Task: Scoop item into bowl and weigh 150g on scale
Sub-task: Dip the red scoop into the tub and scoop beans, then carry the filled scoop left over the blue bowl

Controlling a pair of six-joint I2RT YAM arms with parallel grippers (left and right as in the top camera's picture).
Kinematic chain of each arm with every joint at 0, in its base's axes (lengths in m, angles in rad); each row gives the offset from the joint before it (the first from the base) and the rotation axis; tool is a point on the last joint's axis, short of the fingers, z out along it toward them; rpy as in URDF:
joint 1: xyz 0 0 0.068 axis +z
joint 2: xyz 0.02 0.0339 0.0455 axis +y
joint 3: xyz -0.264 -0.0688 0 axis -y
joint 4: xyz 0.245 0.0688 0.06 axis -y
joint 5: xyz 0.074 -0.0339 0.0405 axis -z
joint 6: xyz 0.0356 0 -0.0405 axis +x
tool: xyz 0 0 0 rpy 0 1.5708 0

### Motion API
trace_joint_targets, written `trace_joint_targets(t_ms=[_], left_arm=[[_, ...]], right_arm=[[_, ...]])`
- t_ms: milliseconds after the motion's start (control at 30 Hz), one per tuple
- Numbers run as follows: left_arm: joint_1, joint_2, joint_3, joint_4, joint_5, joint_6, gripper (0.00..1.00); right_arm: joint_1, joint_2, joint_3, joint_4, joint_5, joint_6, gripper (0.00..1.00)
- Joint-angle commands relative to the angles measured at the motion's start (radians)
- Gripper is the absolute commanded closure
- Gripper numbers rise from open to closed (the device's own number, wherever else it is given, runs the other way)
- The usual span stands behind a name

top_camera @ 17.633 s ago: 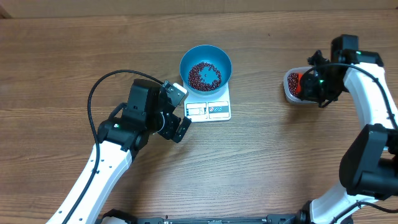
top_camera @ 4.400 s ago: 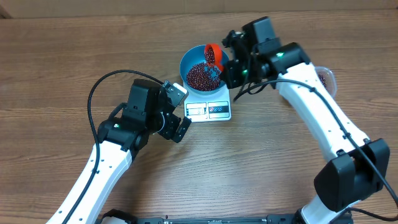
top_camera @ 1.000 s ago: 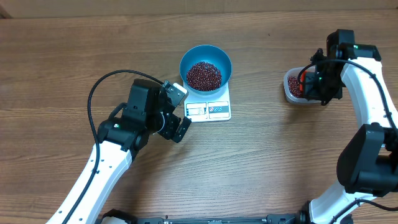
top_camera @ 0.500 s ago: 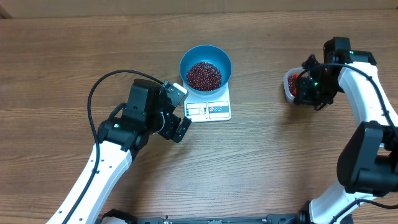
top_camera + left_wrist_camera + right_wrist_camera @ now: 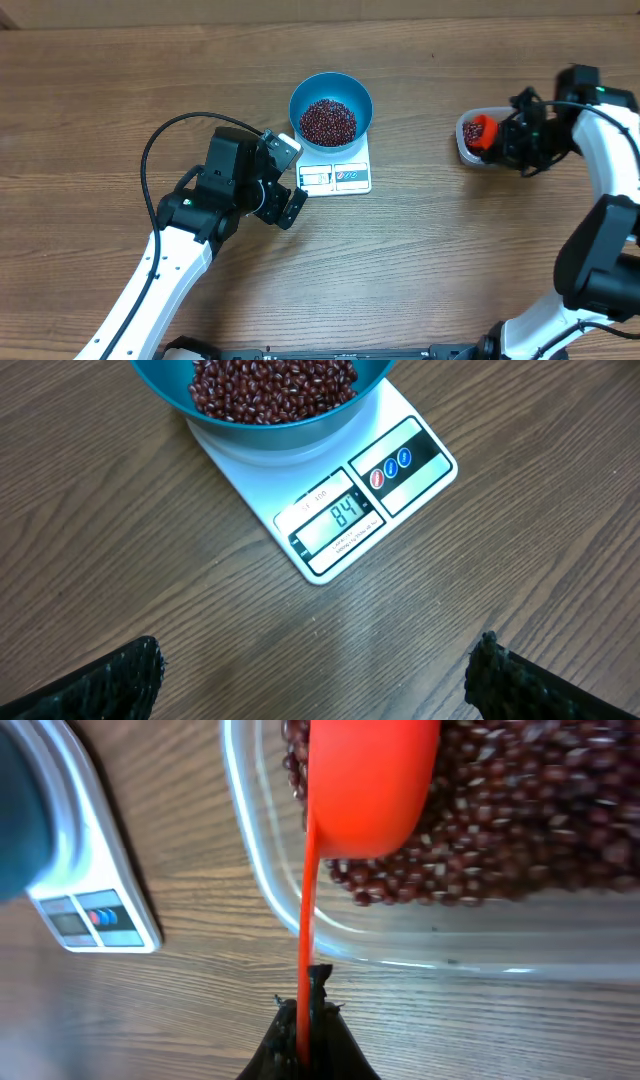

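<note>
The right gripper (image 5: 305,1045) is clamped tight on the thin handle of the orange scoop (image 5: 372,790). The scoop's cup hangs over the beans (image 5: 520,830) in the clear tub (image 5: 420,952) near the table's (image 5: 100,90) right edge; whether it is loaded cannot be told. The handle runs leftward, toward the blue bowl (image 5: 296,100), well apart on the scale (image 5: 350,178) by the far edge's middle, reading 84. The left gripper (image 5: 320,685), spread wide and empty, hovers just beside the scale
</note>
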Motion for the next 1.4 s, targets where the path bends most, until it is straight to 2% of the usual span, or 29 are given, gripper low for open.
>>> trace_joint_targets(t_ms=[0,400,733,900,1133,1367], left_arm=[[0.003,0.005,-0.003,0.001,-0.006,-0.011,0.00],[0.004,0.005,-0.003,0.001,-0.006,-0.011,0.00],[0.004,0.005,-0.003,0.001,-0.006,-0.011,0.00],[0.004,0.005,-0.003,0.001,-0.006,-0.011,0.00],[0.004,0.005,-0.003,0.001,-0.006,-0.011,0.01],[0.003,0.005,-0.003,0.001,-0.006,-0.011,0.00]], right_arm=[[-0.046,0.002,-0.006,0.000,-0.092,-0.005,0.96],[-0.160,0.002,-0.007,-0.046,-0.240,-0.080,0.96],[-0.232,0.002,-0.007,-0.166,-0.451,-0.307,0.96],[-0.232,0.002,-0.006,-0.201,-0.533,-0.373,0.96],[-0.167,0.001,-0.002,-0.210,-0.583,-0.383,0.96],[-0.028,0.001,0.050,-0.209,-0.649,-0.378,0.96]])
